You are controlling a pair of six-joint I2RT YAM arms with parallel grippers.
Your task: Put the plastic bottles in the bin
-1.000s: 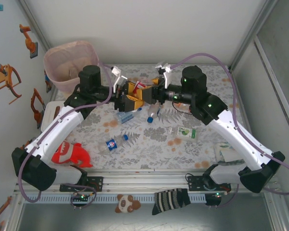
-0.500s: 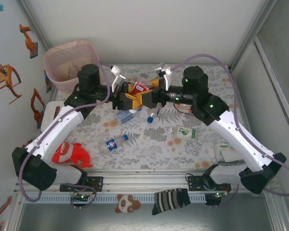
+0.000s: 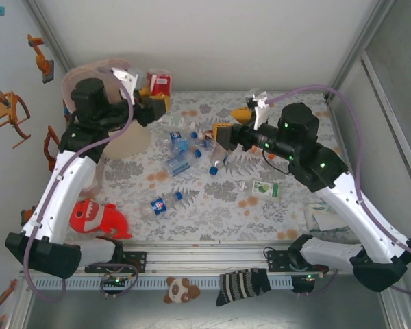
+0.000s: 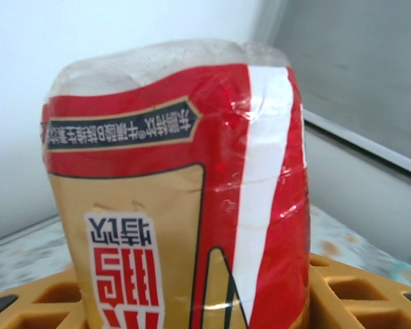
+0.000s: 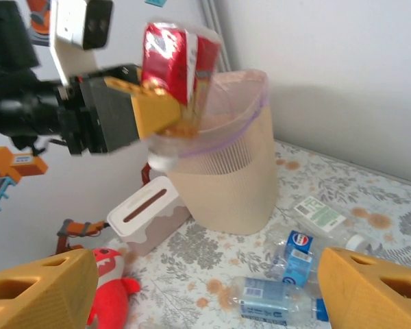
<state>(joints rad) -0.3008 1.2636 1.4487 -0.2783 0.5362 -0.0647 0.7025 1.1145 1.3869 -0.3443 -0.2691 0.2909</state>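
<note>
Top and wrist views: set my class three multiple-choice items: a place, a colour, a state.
1. The red-labelled bottle is: A beside the toy shark; B held in the air near the bin rim; C deep inside the bin.
2. The toy shark is: A blue; B red; C green.
3. The right fingers are: A open, empty; B shut on a bottle; C shut on the shark.
Key: B, the left fingers clamp it by the rim; B, its body is red; A, the wide gap holds nothing.
</note>
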